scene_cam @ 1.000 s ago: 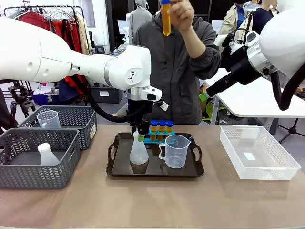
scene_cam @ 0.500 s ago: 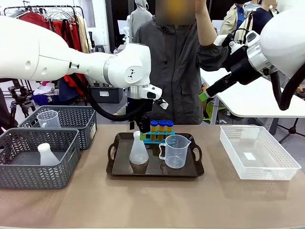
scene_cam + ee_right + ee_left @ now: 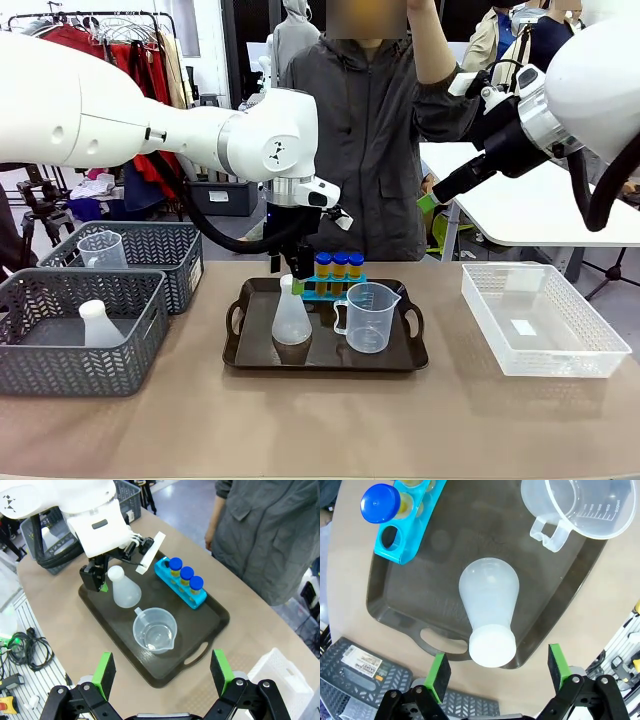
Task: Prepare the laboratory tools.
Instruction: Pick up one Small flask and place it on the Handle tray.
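Note:
A translucent white conical flask [image 3: 290, 318] [image 3: 489, 602] [image 3: 125, 587] stands upright on the black handled tray [image 3: 400, 355] [image 3: 470, 535] [image 3: 200, 625]. My left gripper [image 3: 298, 272] [image 3: 497, 672] [image 3: 100, 577] hovers open just above its white cap, one green pad on either side and touching nothing. To the flask's right stands the clear measuring cup [image 3: 367, 317] [image 3: 580, 505] [image 3: 154, 630]. Behind them, the blue tube rack [image 3: 333, 288] [image 3: 405, 530] [image 3: 182, 582] holds three blue-capped yellow tubes [image 3: 340, 265]. My right gripper [image 3: 430, 200] [image 3: 162, 672] is open, held high over the table's right side.
Two grey mesh baskets at the left hold another cup [image 3: 100, 250] and another flask [image 3: 100, 325]. A clear white basket [image 3: 540, 320] sits at the right. A person [image 3: 370, 130] stands at the far side, one arm raised.
My left gripper opened, let go of the flask and rose slightly. The person's hand lifted a yellow tube up out of view.

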Available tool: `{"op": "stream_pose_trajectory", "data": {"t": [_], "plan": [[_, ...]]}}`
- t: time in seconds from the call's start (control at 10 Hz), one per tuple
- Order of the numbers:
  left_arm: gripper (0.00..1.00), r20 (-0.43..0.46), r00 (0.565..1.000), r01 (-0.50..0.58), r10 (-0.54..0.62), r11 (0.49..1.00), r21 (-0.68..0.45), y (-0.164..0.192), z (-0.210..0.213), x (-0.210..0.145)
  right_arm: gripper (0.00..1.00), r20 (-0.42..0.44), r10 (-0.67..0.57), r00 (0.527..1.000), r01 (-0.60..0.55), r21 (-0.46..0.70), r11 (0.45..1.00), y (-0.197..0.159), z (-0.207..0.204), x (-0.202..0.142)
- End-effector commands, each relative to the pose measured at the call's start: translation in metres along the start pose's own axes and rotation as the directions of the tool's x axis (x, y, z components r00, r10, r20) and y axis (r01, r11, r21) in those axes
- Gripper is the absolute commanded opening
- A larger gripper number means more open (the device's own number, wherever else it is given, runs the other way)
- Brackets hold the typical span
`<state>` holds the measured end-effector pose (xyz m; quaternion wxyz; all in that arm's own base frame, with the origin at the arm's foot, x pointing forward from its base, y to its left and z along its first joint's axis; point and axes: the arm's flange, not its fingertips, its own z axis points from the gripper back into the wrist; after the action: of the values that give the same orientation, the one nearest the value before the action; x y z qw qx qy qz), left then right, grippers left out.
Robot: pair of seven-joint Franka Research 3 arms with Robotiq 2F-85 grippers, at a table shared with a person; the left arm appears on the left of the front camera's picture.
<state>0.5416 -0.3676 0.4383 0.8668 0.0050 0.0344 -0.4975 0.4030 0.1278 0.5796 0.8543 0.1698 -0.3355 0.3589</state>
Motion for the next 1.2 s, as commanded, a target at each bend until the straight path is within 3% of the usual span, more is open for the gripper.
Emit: {"op": "stream_pose_trajectory", "data": {"t": [0.0,0.7,1.1], "plan": [[1.0,0.015,1.0,-0.004,0.004,1.0,0.01,0.002,0.0,0.0,1.0,0.007,-0.007,1.0,0.007,0.009,1.0,0.0,0.0,0.001],[1.0,0.007,1.0,0.0,0.0,1.0,0.002,0.001,0.0,0.001,1.0,0.007,-0.007,1.0,0.007,0.009,1.0,0.0,0.0,0.001],[1.0,0.112,0.993,0.038,-0.041,0.999,0.028,0.001,0.058,-0.032,1.0,0.007,-0.007,1.0,0.007,0.009,1.0,0.0,0.0,0.001]]}}
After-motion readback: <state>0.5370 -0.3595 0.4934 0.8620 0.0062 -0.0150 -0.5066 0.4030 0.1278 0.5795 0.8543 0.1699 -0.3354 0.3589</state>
